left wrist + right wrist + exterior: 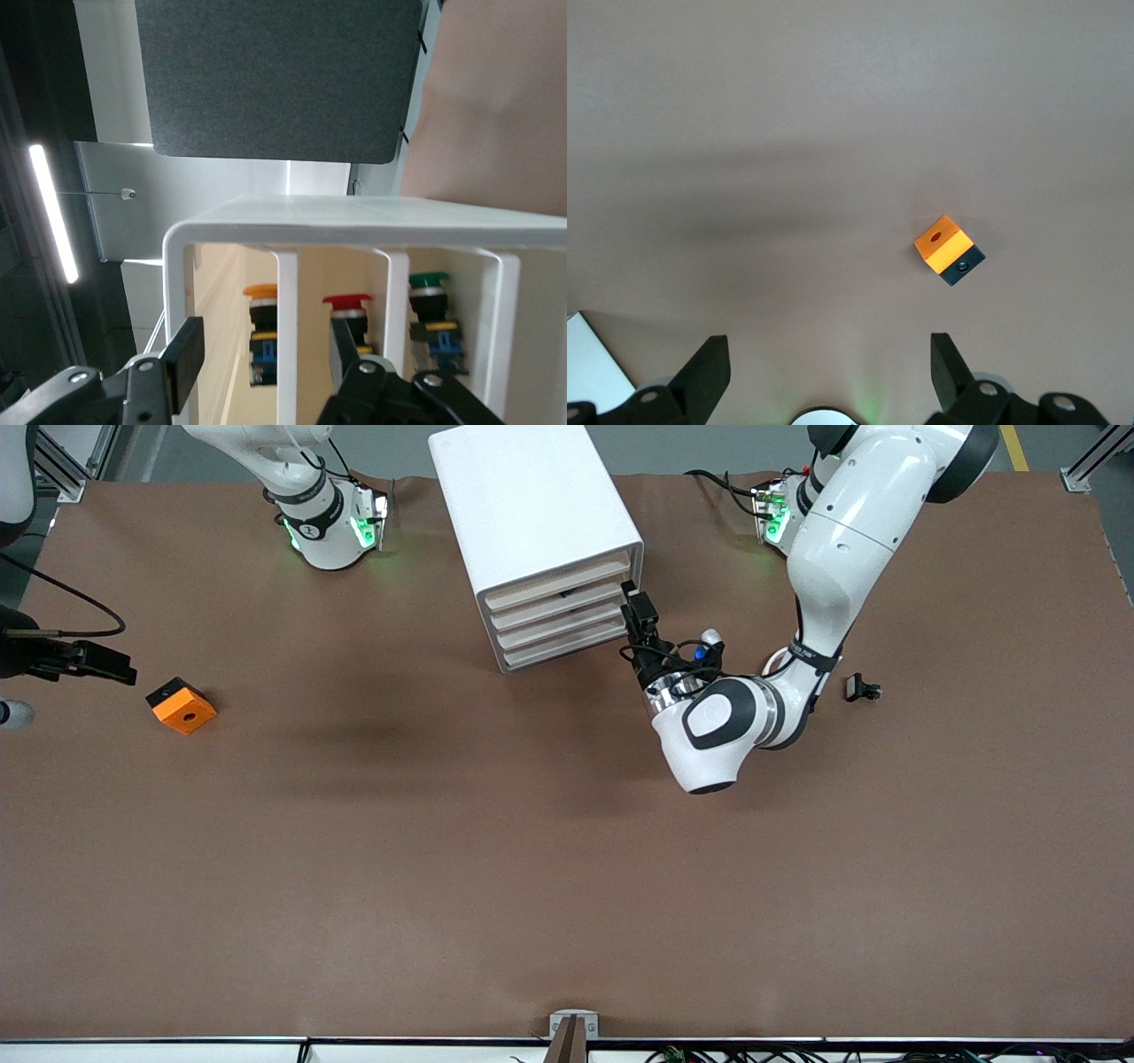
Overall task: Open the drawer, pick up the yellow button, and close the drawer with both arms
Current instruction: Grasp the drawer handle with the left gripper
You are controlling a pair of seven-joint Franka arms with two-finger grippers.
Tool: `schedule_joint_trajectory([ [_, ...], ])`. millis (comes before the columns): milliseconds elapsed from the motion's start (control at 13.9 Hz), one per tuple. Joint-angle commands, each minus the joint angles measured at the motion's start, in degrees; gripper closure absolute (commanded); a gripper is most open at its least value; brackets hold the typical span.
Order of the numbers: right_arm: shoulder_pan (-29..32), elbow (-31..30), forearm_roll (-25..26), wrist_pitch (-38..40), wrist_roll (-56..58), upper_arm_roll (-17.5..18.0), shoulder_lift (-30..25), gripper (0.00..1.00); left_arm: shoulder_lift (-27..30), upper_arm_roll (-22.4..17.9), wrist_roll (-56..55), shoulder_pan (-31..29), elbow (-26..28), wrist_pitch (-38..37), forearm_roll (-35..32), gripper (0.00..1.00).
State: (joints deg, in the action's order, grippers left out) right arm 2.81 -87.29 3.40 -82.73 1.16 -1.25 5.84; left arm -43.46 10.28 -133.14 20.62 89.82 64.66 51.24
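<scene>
The white cabinet (532,522) stands between the arm bases, its four beige drawer fronts (563,615) facing the front camera and all pushed in. My left gripper (634,600) is open at the cabinet's front corner toward the left arm's end, level with the upper drawers. In the left wrist view the gripper (262,359) faces the cabinet (354,221), where the orange-yellow-capped button (261,332) sits in one compartment, with a red-capped one (347,312) and a green-capped one (431,305) in the adjacent ones. My right gripper (111,666) hangs open and empty above the table (824,372).
An orange block with a hole (182,705) lies toward the right arm's end of the table and shows in the right wrist view (948,248). A small dark clip-like part (861,688) lies beside the left arm's forearm.
</scene>
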Motion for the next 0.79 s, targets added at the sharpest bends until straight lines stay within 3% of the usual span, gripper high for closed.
schedule_joint_trajectory([
  [0, -0.5, 1.2, 0.9, 1.0, -3.0, 0.3, 0.7, 0.00, 3.2, -0.3, -0.6, 1.1, 4.7, 0.2, 0.5, 0.39],
  [432, -0.3, 1.2, -2.8, 1.0, -5.6, 0.2, 0.7, 0.00, 2.6, -0.3, 0.3, 3.6, 4.6, 2.2, 0.6, 0.43],
  [721, 0.3, 1.2, -4.9, 0.9, -5.6, 0.0, 0.7, 0.00, 2.7, -0.3, 0.6, 5.0, 5.6, 2.3, 0.6, 0.58],
])
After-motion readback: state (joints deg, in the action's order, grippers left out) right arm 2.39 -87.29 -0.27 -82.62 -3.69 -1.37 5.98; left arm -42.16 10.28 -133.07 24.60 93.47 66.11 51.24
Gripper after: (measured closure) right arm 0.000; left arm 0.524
